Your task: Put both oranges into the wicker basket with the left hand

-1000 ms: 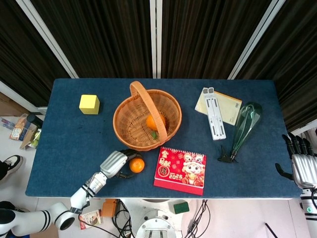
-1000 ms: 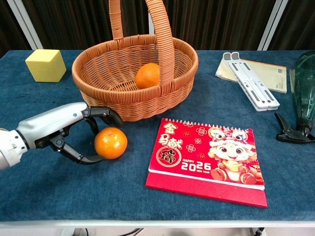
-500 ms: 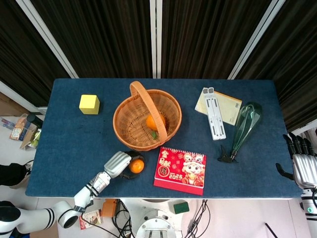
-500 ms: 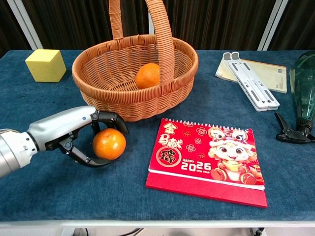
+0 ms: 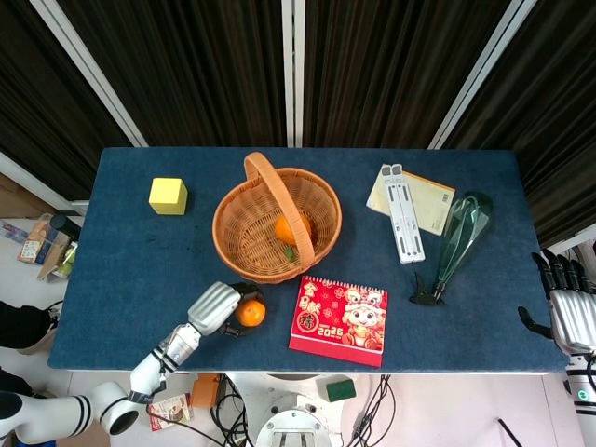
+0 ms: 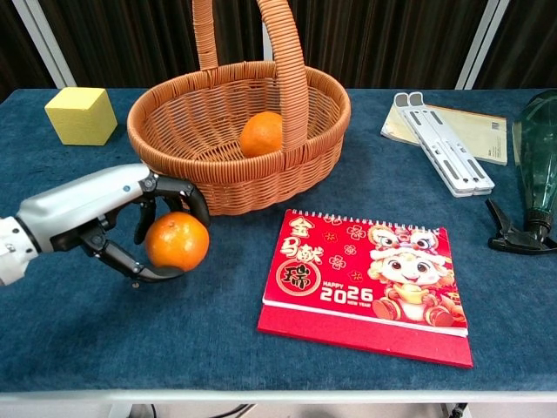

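Observation:
One orange [image 6: 177,241] [image 5: 249,313] is held in my left hand [image 6: 104,212] [image 5: 216,308], whose dark fingers curl over and under it, just in front of the wicker basket [image 6: 184,170] [image 5: 233,244]. The fruit looks lifted slightly off the blue table. A second orange [image 6: 262,133] [image 5: 291,229] lies inside the basket, partly behind its tall handle. My right hand [image 5: 565,303] hangs beyond the table's right edge, fingers apart, holding nothing; the chest view does not show it.
A red 2026 desk calendar [image 6: 370,279] lies flat right of the held orange. A yellow block [image 6: 81,115] sits at the far left. A white folding stand on a notebook [image 6: 441,128] and a green spray bottle [image 6: 540,148] lie to the right.
My left hand closed its fingers around the orange, then drew it slightly left and up from the table. The basket and its orange stayed put.

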Tool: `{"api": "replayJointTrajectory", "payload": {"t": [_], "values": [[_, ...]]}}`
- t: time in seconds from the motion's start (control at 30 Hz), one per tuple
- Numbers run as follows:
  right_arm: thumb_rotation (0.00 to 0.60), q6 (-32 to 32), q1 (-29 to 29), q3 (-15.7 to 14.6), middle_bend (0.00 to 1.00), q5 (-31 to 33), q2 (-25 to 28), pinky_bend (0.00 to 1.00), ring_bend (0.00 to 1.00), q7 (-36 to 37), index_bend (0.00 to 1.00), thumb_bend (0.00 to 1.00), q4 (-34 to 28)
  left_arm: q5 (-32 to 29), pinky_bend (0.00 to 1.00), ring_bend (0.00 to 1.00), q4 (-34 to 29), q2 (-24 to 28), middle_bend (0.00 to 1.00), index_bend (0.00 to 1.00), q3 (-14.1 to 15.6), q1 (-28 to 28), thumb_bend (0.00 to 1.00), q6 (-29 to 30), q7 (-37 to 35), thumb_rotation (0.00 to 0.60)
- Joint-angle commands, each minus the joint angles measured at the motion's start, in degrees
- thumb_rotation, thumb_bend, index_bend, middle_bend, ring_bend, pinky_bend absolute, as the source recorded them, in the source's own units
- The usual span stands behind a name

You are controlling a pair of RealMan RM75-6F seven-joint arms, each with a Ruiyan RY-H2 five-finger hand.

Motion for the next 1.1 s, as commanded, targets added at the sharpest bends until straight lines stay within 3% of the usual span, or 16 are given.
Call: {"api": "replayJointTrajectory", "payload": {"t": [0.03,0.13,0.27,0.43,0.57,0.73,1.1], "values": [[0.600,-0.12,0.05,-0.04,0.00,-0.01,-0.01,0.00,0.00,-0.05,0.00,0.28,0.01,0.36,0.65,0.44,-6.19,5.61,0.48,0.44,-0.39,0.89,0.24,2.37,4.74,0.600],[0.600,-0.08,0.03,-0.11,0.00,-0.14,0.04,0.00,0.00,-0.09,0.00,0.28,-0.09,-1.21,0.65,0.44,-13.13,11.91,0.48,0.44,-2.29,1.54,0.24,4.00,9.93,0.600],[0.600,0.37,-0.13,-0.12,0.00,-0.36,0.04,0.00,0.00,-0.11,0.00,0.28,-0.23,-4.01,0.65,0.45,-17.62,16.57,0.49,0.45,-6.48,1.73,0.24,6.24,12.46,0.600],[0.600,0.36,-0.12,-0.18,0.00,-0.40,-0.07,0.00,0.00,-0.44,0.00,0.28,-0.32,-9.67,0.66,0.45,-17.33,18.23,0.49,0.45,-12.83,-1.79,0.24,2.82,10.56,0.600],[0.600,0.45,-0.16,0.00,0.00,-0.16,-0.07,0.00,0.00,-0.07,0.00,0.28,-0.24,-14.15,0.66,0.45,-12.59,14.99,0.49,0.45,-16.17,-6.35,0.24,-2.91,9.38,0.600],[0.600,0.01,0.01,0.20,0.00,0.27,-0.02,0.00,0.00,0.38,0.00,0.28,0.18,-17.87,0.65,0.45,-5.32,9.09,0.48,0.45,-17.55,-11.40,0.24,-9.34,9.57,0.600],[0.600,-1.46,0.50,0.66,0.00,1.64,0.40,0.00,0.00,1.41,0.00,0.28,0.59,-20.33,0.58,0.43,10.80,-0.45,0.47,0.45,-17.04,-18.04,0.24,-17.45,8.18,0.600]]}}
